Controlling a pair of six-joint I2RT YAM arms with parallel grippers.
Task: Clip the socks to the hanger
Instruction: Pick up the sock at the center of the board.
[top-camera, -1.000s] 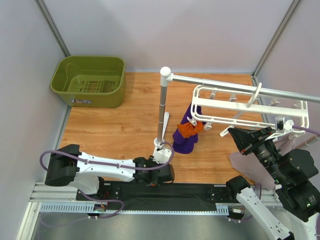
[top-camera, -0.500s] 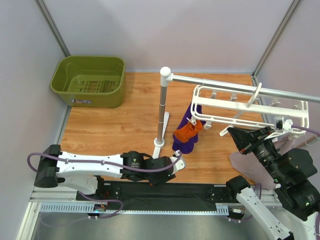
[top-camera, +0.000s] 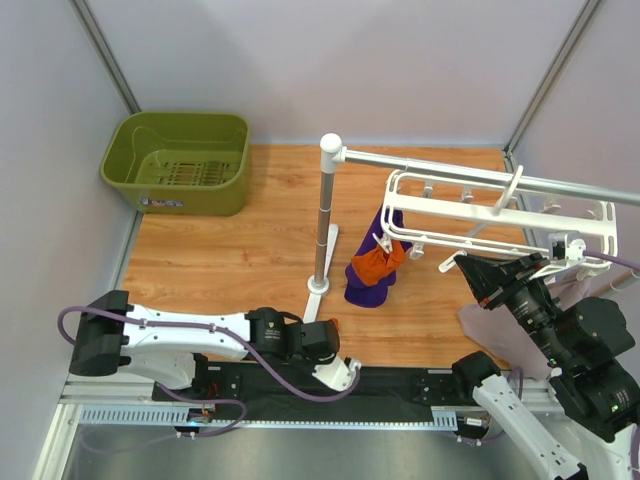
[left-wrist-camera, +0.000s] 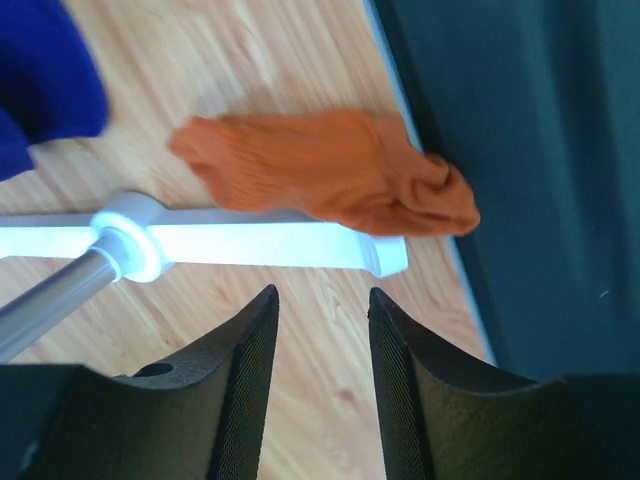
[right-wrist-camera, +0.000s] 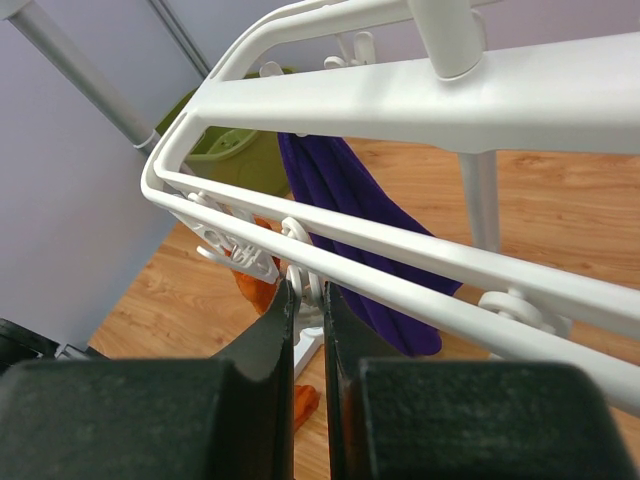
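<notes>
Wooden bench (left-wrist-camera: 250, 50) is carrying one orange sock (left-wrist-camera: 330, 185), lying just ahead of the half-open, empty left end effector (left-wrist-camera: 322, 300). Right end effector (right-wrist-camera: 305, 290) is sitting closed beside a clip of the hanger (right-wrist-camera: 560, 95), second sock (top-camera: 378, 262) hanging just beyond its fingertips.

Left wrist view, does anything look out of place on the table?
Yes. One orange sock lies crumpled on the wooden tabletop beside the stand's white foot, in front of the open, empty left end effector. Its partner already hangs from the hanger, so this one looks stray, not yet clipped.
</notes>
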